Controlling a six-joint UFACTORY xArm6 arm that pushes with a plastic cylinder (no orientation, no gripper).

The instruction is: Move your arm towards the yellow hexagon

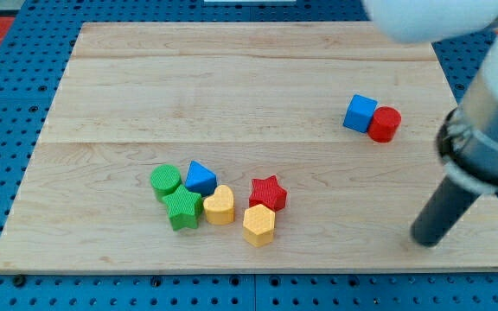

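Camera view shows a wooden board (232,86) lying on a blue table with holes (7,104). My tip (425,239) rests on the board near the view's right bottom corner, well apart from every block. It is a plain dark rod with no fingers, so it holds nothing and touches nothing. The upper part of the arm (491,147) is blurred and cut off by the view's top and right edges, so its shape is hard to make out.

The yellow hexagon (259,225) lies in the lower middle of the board, far to the view's left of my tip. It is the nearest to the view's bottom of a cluster of six blocks. The red star (268,193) sits just above it and seems to touch it. The yellow heart (220,206) is just beside the hexagon on the view's left. Further left are the green star (182,208), the green cylinder (165,180) and the blue triangle (201,177), all packed closely; whether each pair really touches I cannot tell.

Near the view's right top, a blue cube (360,113) and a red cylinder (385,124) stand together, touching.
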